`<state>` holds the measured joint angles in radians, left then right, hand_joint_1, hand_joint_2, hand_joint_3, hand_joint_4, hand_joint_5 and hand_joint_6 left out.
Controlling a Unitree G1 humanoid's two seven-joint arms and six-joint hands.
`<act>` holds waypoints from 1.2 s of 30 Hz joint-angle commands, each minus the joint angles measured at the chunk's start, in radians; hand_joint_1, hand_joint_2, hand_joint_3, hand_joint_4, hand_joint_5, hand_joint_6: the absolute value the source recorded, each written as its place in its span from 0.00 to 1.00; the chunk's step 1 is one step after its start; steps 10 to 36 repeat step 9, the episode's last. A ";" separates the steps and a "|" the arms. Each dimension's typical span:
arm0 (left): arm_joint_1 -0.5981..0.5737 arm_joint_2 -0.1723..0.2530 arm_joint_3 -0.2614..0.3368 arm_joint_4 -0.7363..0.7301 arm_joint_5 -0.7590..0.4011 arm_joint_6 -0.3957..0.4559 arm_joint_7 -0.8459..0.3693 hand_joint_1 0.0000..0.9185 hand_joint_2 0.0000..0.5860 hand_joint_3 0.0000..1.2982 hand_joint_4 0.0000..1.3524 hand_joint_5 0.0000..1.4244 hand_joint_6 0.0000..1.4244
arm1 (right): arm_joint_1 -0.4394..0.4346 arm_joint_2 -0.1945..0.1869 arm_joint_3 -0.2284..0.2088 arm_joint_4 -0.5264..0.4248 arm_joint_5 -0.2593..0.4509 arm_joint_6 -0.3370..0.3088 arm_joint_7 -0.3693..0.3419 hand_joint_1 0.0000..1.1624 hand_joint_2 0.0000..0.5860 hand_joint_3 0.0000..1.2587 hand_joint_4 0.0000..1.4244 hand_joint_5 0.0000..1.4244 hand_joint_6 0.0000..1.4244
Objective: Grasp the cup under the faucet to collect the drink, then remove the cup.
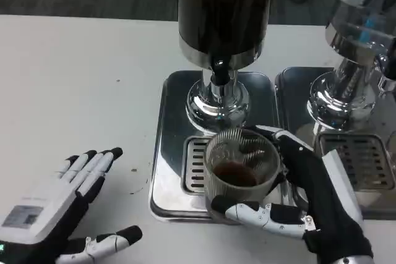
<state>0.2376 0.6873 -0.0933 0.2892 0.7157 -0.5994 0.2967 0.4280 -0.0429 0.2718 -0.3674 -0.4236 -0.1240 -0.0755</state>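
Fingers (260, 214) of the right hand (309, 196) wrap the ribbed clear cup (240, 174), thumb across its near side, the rest curling round the right and far wall, a firm grip. Dark drink sits in the cup's bottom. It stands on the slotted grate of the steel drip tray (170, 153), in front of the faucet (218, 81) of the dark dispenser (226, 10). Over on the near left, the left hand (62, 208) rests open on the white surface (80, 91), fingers spread, holding nothing. A second dispenser (352, 47) stands far right.
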 commanded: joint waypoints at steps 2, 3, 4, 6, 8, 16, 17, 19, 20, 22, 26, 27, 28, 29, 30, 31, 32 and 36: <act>0.003 -0.007 -0.001 0.000 -0.008 0.008 0.007 0.00 0.22 0.00 0.00 0.00 0.00 | -0.007 0.010 0.002 -0.031 0.018 -0.015 -0.011 0.87 0.36 0.39 0.42 0.59 0.85; 0.003 -0.007 -0.002 0.001 -0.009 0.009 0.006 0.00 0.22 0.00 0.00 0.00 0.00 | -0.007 0.010 0.002 -0.031 0.018 -0.016 -0.012 0.87 0.36 0.39 0.43 0.59 0.85; 0.002 -0.008 -0.002 0.003 -0.010 0.010 0.006 0.00 0.22 0.00 0.00 0.00 0.00 | -0.006 0.011 0.002 -0.031 0.017 -0.016 -0.014 0.87 0.36 0.39 0.43 0.59 0.85; 0.002 -0.009 -0.004 0.003 -0.010 0.010 0.006 0.00 0.22 0.00 0.00 0.00 0.00 | -0.004 0.012 0.002 -0.032 0.016 -0.017 -0.016 0.87 0.36 0.39 0.43 0.59 0.85; 0.002 -0.010 -0.005 0.002 -0.009 0.010 0.006 0.00 0.22 0.00 0.00 0.00 0.00 | -0.004 0.012 0.002 -0.033 0.017 -0.017 -0.016 0.87 0.36 0.39 0.43 0.59 0.85; 0.001 -0.011 -0.006 0.002 -0.011 0.009 0.005 0.00 0.22 0.00 0.00 0.00 0.00 | -0.003 0.013 0.002 -0.032 0.018 -0.017 -0.016 0.87 0.36 0.39 0.43 0.59 0.85; 0.001 -0.011 -0.006 0.002 -0.011 0.009 0.005 0.00 0.22 0.00 0.00 0.00 0.00 | -0.003 0.013 0.002 -0.032 0.018 -0.017 -0.016 0.87 0.36 0.39 0.43 0.59 0.85; 0.001 -0.011 -0.006 0.002 -0.011 0.009 0.005 0.00 0.22 0.00 0.00 0.00 0.00 | -0.003 0.013 0.002 -0.032 0.018 -0.017 -0.016 0.87 0.36 0.39 0.43 0.59 0.85; 0.001 -0.011 -0.006 0.002 -0.011 0.009 0.005 0.00 0.22 0.00 0.00 0.00 0.00 | -0.003 0.013 0.002 -0.032 0.018 -0.017 -0.016 0.87 0.36 0.39 0.43 0.59 0.85; 0.001 -0.011 -0.006 0.002 -0.011 0.009 0.005 0.00 0.22 0.00 0.00 0.00 0.00 | -0.003 0.013 0.002 -0.032 0.018 -0.017 -0.016 0.87 0.36 0.39 0.43 0.59 0.85; 0.001 -0.011 -0.006 0.002 -0.011 0.009 0.005 0.00 0.22 0.00 0.00 0.00 0.00 | -0.003 0.013 0.002 -0.032 0.018 -0.017 -0.016 0.87 0.36 0.39 0.43 0.59 0.85; 0.001 -0.011 -0.006 0.002 -0.011 0.009 0.005 0.00 0.22 0.00 0.00 0.00 0.00 | -0.003 0.013 0.002 -0.032 0.018 -0.017 -0.016 0.87 0.36 0.39 0.43 0.59 0.85; 0.001 -0.011 -0.006 0.002 -0.011 0.009 0.005 0.00 0.22 0.00 0.00 0.00 0.00 | -0.003 0.013 0.002 -0.032 0.018 -0.017 -0.016 0.87 0.36 0.39 0.43 0.59 0.85; 0.001 -0.011 -0.006 0.002 -0.011 0.009 0.005 0.00 0.22 0.00 0.00 0.00 0.00 | -0.003 0.013 0.002 -0.032 0.018 -0.017 -0.016 0.87 0.36 0.39 0.43 0.59 0.85; 0.001 -0.011 -0.006 0.002 -0.011 0.009 0.005 0.00 0.22 0.00 0.00 0.00 0.00 | -0.003 0.013 0.002 -0.032 0.018 -0.017 -0.016 0.87 0.36 0.39 0.43 0.59 0.85; 0.001 -0.011 -0.006 0.002 -0.011 0.009 0.005 0.00 0.22 0.00 0.00 0.00 0.00 | -0.003 0.013 0.002 -0.032 0.018 -0.017 -0.016 0.87 0.36 0.39 0.43 0.59 0.85; 0.001 -0.011 -0.006 0.002 -0.011 0.009 0.005 0.00 0.22 0.00 0.00 0.00 0.00 | -0.003 0.013 0.002 -0.032 0.018 -0.017 -0.016 0.87 0.36 0.39 0.43 0.59 0.85; 0.001 -0.011 -0.006 0.002 -0.011 0.009 0.005 0.00 0.22 0.00 0.00 0.00 0.00 | -0.003 0.013 0.002 -0.032 0.018 -0.017 -0.016 0.87 0.36 0.39 0.43 0.59 0.85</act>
